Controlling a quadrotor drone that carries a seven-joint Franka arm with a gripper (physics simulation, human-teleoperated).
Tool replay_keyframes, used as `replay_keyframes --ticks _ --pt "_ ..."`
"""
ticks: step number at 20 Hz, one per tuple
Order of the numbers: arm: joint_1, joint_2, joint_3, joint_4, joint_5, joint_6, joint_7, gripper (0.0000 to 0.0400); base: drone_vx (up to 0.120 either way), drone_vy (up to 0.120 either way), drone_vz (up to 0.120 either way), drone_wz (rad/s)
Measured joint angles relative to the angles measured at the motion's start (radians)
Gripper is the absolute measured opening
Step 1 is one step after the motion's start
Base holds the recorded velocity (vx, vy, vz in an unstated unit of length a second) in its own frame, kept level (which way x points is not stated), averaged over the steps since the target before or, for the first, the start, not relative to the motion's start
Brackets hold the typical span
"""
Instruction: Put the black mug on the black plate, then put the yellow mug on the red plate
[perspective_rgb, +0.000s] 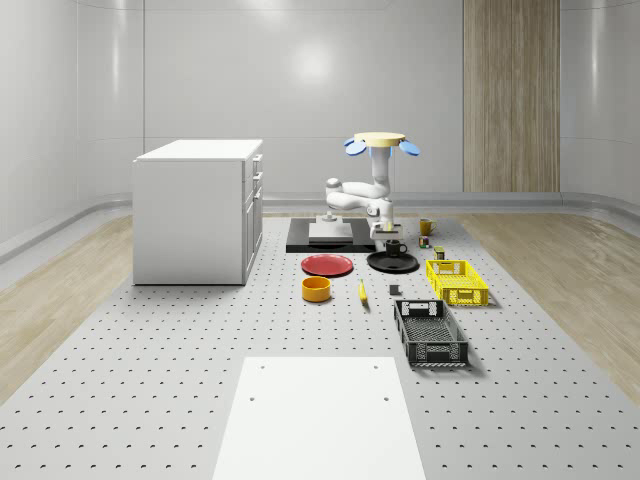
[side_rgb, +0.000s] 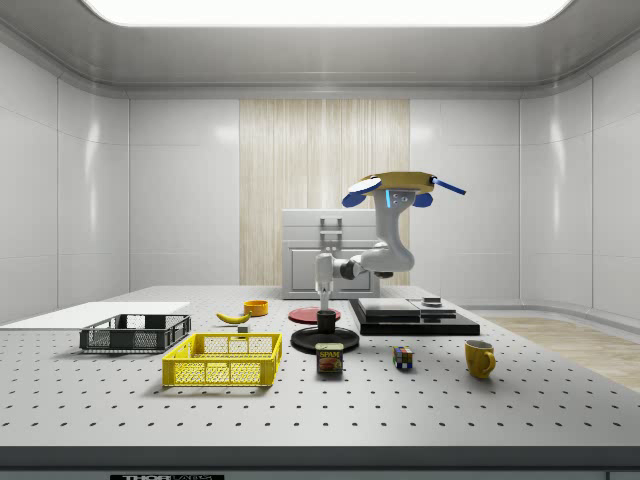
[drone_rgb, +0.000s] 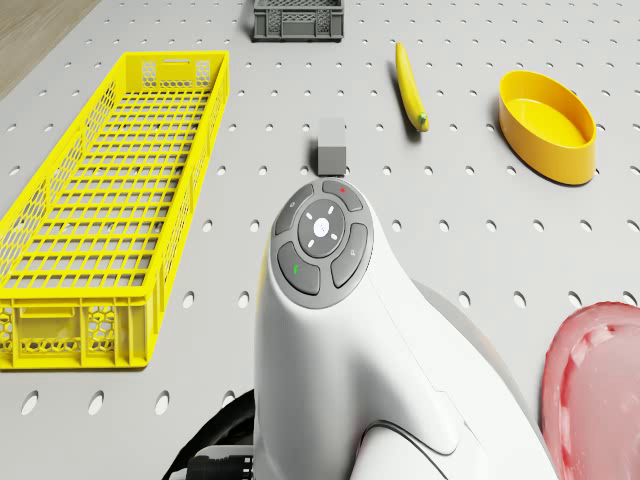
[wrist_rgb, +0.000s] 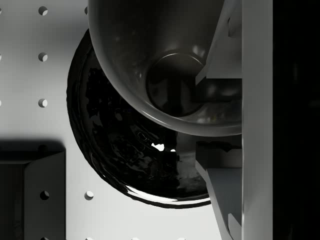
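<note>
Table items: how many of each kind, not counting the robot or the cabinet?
Mugs: 2, black mug, yellow mug
Plates: 2, black plate, red plate
Crates: 2, yellow crate, black crate
Bowl: 1
Banana: 1
Can: 1
Cubes: 2, Rubik's cube, grey cube
Total: 11

perforated table (perspective_rgb: 150, 340): plates, crates, bowl, banana, yellow mug (side_rgb: 480, 358), cabinet.

The jaws grip the black mug (wrist_rgb: 165, 65) by its rim above the black plate (wrist_rgb: 125, 145).
</note>
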Motion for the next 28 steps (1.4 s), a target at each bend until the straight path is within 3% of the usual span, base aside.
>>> replay_keyframes --ticks 9,10,11,13,16,21,28 --pt "-0.01 -0.008 -0.075 0.015 -0.07 0.031 0.0 0.011 0.0 0.0 0.0 0.0" --pt "-0.01 -0.009 -0.079 0.015 -0.073 0.032 0.0 0.0133 0.0 0.0 0.0 0.0" --pt "-0.011 -0.009 -0.082 0.016 -0.076 0.033 0.0 0.0192 0.0 0.0 0.0 0.0" --pt "-0.012 -0.009 -0.086 0.017 -0.081 0.035 0.0 0.0274 0.0 0.0 0.0 0.0" --pt "-0.01 -0.008 -0.076 0.015 -0.071 0.031 0.0 0.034 0.0 0.0 0.0 0.0" --pt "-0.002 -0.006 -0.013 0.002 -0.011 0.009 0.001 0.0383 0.0 0.0 0.0 0.0" --pt "0.002 -0.008 0.061 -0.007 0.06 -0.009 0.002 0.0397 -0.046 0.034 0.12 0.0"
